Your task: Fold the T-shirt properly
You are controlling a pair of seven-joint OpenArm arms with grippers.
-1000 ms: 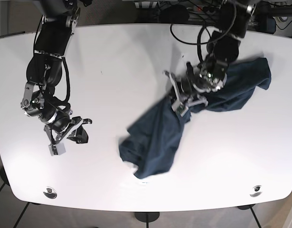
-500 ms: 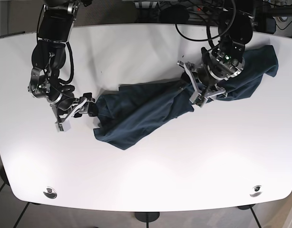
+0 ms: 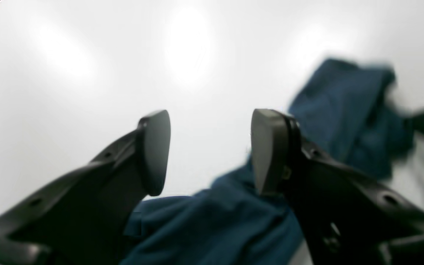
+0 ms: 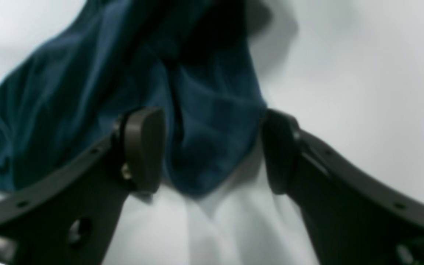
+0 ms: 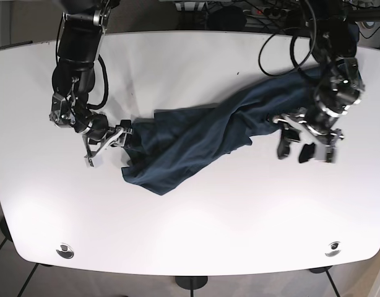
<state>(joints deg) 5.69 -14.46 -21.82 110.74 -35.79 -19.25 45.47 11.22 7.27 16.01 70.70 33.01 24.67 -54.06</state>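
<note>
The dark blue T-shirt (image 5: 196,139) lies bunched and stretched across the white table (image 5: 196,229), from the left middle to the upper right. My right gripper (image 5: 109,147) is at the shirt's left end. In the right wrist view it (image 4: 212,151) is open, with a fold of the shirt (image 4: 204,121) between its spread fingers (image 4: 142,147). My left gripper (image 5: 294,150) is off the shirt's lower right edge. In the left wrist view it (image 3: 210,151) is open and empty above bare table, with the shirt (image 3: 344,121) below and to the right.
Two round fittings (image 5: 65,250) (image 5: 332,249) sit near the table's front corners. Cables and dark equipment (image 5: 239,15) lie behind the table's back edge. The table's front third is bare white surface.
My left gripper has let go of the shirt and moved right and toward the front. My right gripper came down to the shirt's left end. The shirt lies a little more spread out.
</note>
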